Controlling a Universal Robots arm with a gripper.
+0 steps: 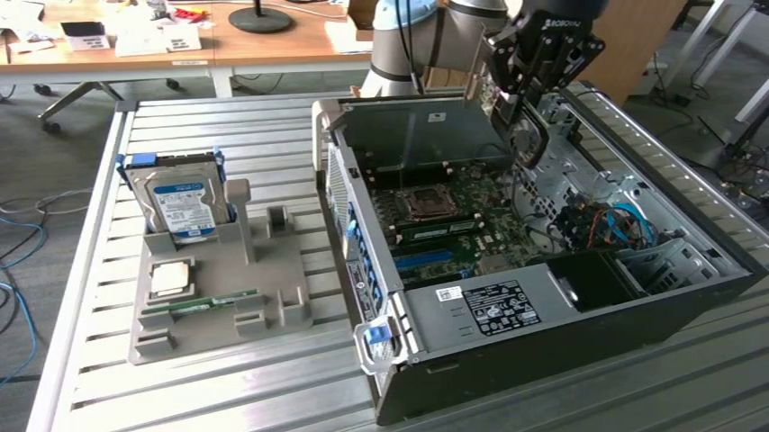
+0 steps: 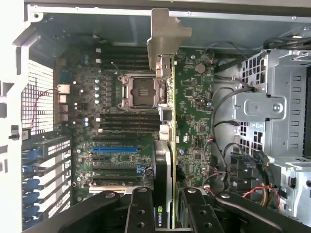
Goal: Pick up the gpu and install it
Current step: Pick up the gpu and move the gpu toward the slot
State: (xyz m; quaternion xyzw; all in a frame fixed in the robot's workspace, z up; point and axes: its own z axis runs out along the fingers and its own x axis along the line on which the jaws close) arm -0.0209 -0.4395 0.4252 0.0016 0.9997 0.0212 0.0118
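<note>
Above the open computer case (image 1: pixel 673 297), one arm (image 1: pixel 420 36) is reaching straight down, its pincer (image 2: pixel 164 206) clenching one graphics card (image 2: pixel 164 155) on edge over the motherboard (image 2: pixel 199 111). One slatted metal table (image 1: pixel 240 387) is bearing the case and, beside it, one grey tray (image 1: pixel 216 333) carrying one upright hard drive (image 1: pixel 180 202), one processor (image 1: pixel 171 277) and one memory stick (image 1: pixel 204 304). Wooden desks (image 1: pixel 276 45) are standing behind.

Matt grey metal bracket (image 2: pixel 164 34) on gpu (image 2: pixel 164 160)
</note>
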